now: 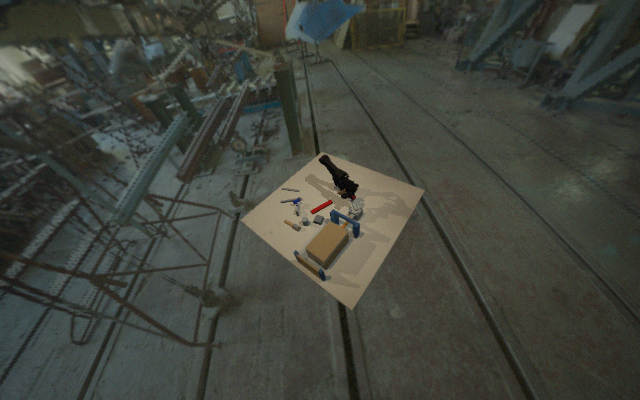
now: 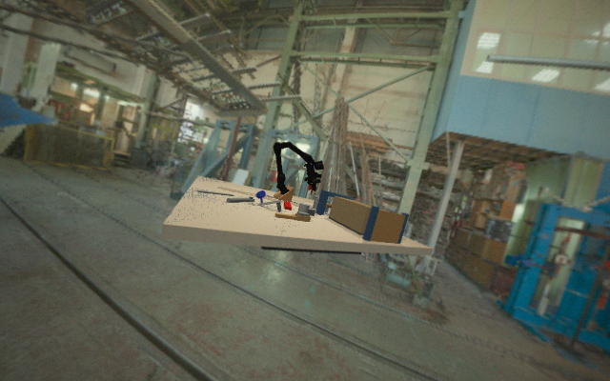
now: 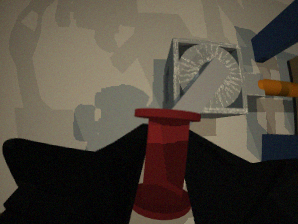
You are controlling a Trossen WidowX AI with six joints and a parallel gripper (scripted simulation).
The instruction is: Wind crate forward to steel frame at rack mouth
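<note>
Gripper: the gripper (image 3: 161,163) fills the bottom of the wrist view, its two black fingers clamped on the red winch handle (image 3: 162,156).
Winch handle: it stands upright between the fingers, its flat red cap on top and a wider red foot below, hanging above the bench (image 3: 80,43).
Winch: the winch (image 3: 209,76) lies just beyond the handle in the wrist view, a pale grey box with a ridged round drum on top; the handle is near it but not over the drum.
Strap: an orange piece (image 3: 280,87) lies apart from the winch, between the blue frame's posts; where it ends cannot be seen here.
Steel frame: the blue steel frame (image 1: 345,222) stands just past the winch in the top view, at the near end of the crate.
Crate: the brown crate (image 1: 327,244) sits flat on the bench behind the frame; whether its front touches the frame cannot be told.
Rear bar: a blue-ended bar (image 1: 310,265) lies at the crate's far end.
Tools: a red bar (image 1: 321,206), a blue-handled tool (image 1: 295,201), a wooden-handled tool (image 1: 292,225) and small grey blocks (image 1: 318,219) lie apart from the winch.
Arm: the black arm (image 2: 291,162) arches from its base down to the winch.
</note>
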